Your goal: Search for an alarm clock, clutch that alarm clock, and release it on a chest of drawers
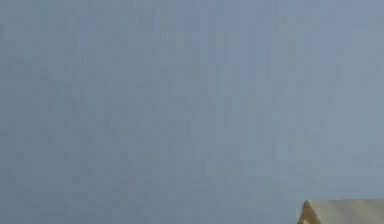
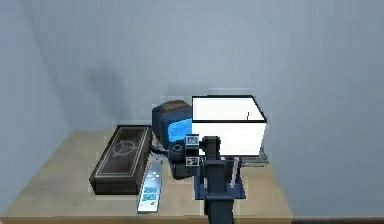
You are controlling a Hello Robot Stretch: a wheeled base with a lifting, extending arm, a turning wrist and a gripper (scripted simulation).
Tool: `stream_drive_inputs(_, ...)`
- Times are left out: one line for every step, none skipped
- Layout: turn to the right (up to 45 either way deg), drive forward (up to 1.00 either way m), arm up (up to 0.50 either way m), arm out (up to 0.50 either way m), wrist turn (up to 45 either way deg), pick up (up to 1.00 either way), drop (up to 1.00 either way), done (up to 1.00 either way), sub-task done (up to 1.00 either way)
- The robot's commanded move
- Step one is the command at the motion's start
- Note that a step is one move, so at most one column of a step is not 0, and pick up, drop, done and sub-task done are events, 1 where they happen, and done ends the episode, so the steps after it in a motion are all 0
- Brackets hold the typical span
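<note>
Extends the arm point(image 2: 216, 196) as a dark square bar up from the bottom edge of the arm side view, just right of the middle. Carries two small white squares point(image 2: 211, 143) with black marks at the far end, with the dark body of the gripper point(image 2: 180, 157) just left of them. Cannot tell whether the gripper holds anything.

Tabletop point(image 2: 70, 165): matt lt. wood
</note>
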Motion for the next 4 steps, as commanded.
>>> stream_drive_inputs(0.0, 0.0, 0.0, 0.0, 0.0, 1.0, 0.0, 0.0, 0.0)
stream_drive_inputs(0.0, 0.0, 0.1, 0.0, 0.0, 0.0, 0.0, 0.0, 0.0)
stream_drive_inputs(0.0, 0.0, 0.08, 0.0, 0.0, 0.0, 0.0, 0.0, 0.0)
stream_drive_inputs(0.0, 0.0, 0.0, 0.0, -45.0, 0.0, 0.0, 0.0, 0.0)
